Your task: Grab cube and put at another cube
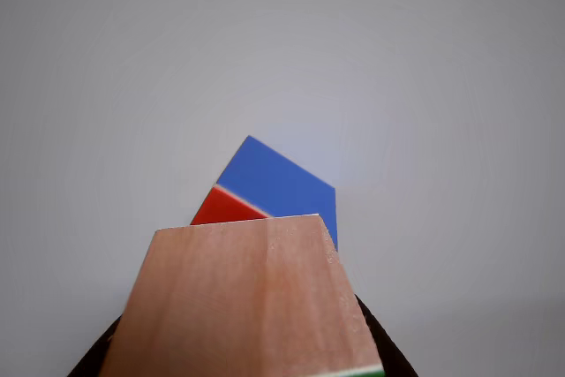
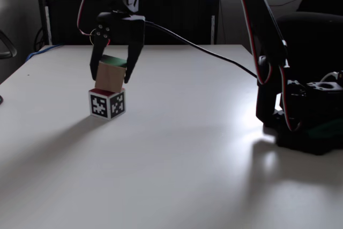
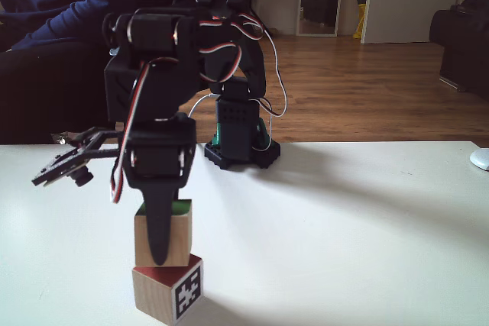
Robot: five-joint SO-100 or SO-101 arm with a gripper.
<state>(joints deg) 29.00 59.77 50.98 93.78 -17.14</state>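
The cube (image 2: 111, 77) of bare wood, green face on top, sits slightly tilted on top of another cube (image 2: 107, 103), which has a red top and black-and-white marker sides. My gripper (image 2: 111, 80) reaches down from above and is opening around the wooden cube, one dark finger on each side. In another fixed view one finger (image 3: 157, 234) crosses the front of the wooden cube (image 3: 177, 234), which rests on the marker cube (image 3: 164, 292). The other view looks along the wooden cube (image 1: 238, 306) to the blue and red faces of the lower cube (image 1: 274, 178) just beyond it.
The white table (image 2: 187, 159) stretches wide around the stack. My arm's base (image 2: 305, 127) stands at the right edge with a black cable (image 2: 203, 46) running to the wrist. A person in dark blue (image 3: 46, 5) sits behind the table. A white object (image 3: 480, 159) lies far right.
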